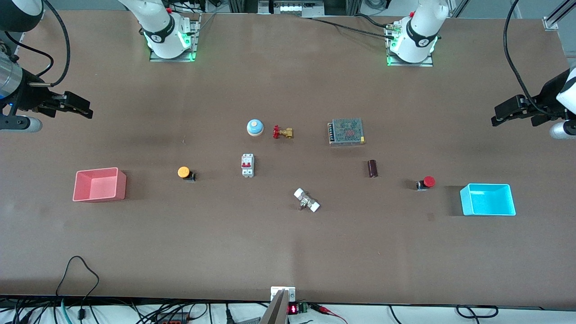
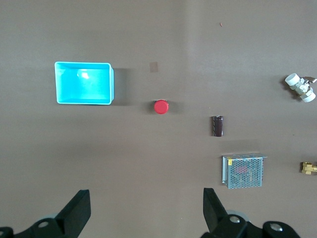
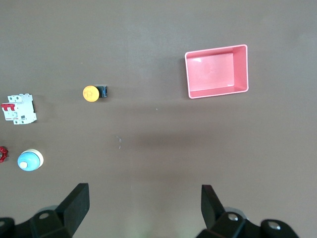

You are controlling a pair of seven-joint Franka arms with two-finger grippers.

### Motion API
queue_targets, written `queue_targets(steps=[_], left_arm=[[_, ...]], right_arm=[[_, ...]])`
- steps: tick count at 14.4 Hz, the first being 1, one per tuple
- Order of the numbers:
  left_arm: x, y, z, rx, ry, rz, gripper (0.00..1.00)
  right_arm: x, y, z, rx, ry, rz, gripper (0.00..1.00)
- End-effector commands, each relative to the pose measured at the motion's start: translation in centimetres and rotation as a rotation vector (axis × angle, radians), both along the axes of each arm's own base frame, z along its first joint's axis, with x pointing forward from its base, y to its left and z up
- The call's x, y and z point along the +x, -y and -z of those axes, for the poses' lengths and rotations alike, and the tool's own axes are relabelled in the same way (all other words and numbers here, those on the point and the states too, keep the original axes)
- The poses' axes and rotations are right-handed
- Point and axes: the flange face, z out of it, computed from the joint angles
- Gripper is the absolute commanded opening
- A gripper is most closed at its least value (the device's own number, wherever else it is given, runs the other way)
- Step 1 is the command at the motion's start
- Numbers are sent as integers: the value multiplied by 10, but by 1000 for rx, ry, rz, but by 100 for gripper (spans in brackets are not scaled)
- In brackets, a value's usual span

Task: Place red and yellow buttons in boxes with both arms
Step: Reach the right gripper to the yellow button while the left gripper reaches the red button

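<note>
The yellow button (image 1: 184, 172) lies on the table beside the pink-red box (image 1: 101, 194), toward the right arm's end; both show in the right wrist view, the button (image 3: 90, 93) and the box (image 3: 218, 92). The red button (image 1: 428, 182) lies beside the cyan box (image 1: 488, 210), toward the left arm's end; both show in the left wrist view, the button (image 2: 161, 106) and the box (image 2: 112, 84). Both boxes are empty. My right gripper (image 1: 89, 112) (image 3: 144, 206) and my left gripper (image 1: 494, 120) (image 2: 146, 208) are open, empty and high over the table's ends.
Mid-table stand a blue-and-white bell (image 1: 254, 127), a red-handled brass valve (image 1: 282, 132), a grey mesh-topped unit (image 1: 346, 131), a white circuit breaker (image 1: 247, 165), a dark cylinder (image 1: 372, 168) and a white fitting (image 1: 307, 200).
</note>
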Motion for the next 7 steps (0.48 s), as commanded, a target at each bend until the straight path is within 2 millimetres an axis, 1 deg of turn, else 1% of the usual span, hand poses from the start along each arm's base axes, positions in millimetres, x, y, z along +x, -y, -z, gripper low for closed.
queue_targets(steps=[1,3,5,6,7], left_arm=[[-9,-1,-2,15,5,-7,100],[-8,-2,-4,17,11,-5,100],[-5,-1,2,16,2,-4,100],[-2,-1,8,18,-10,-4,100],[1,-1,14,18,-19,-4,100]], right_arm=[[0,0,-2,16,-7,7,100],[0,-1,-2,16,-5,5,100],[2,-1,2,14,-10,5,100],[4,-1,8,14,-19,5,100],[11,-1,23,13,-45,2,100]])
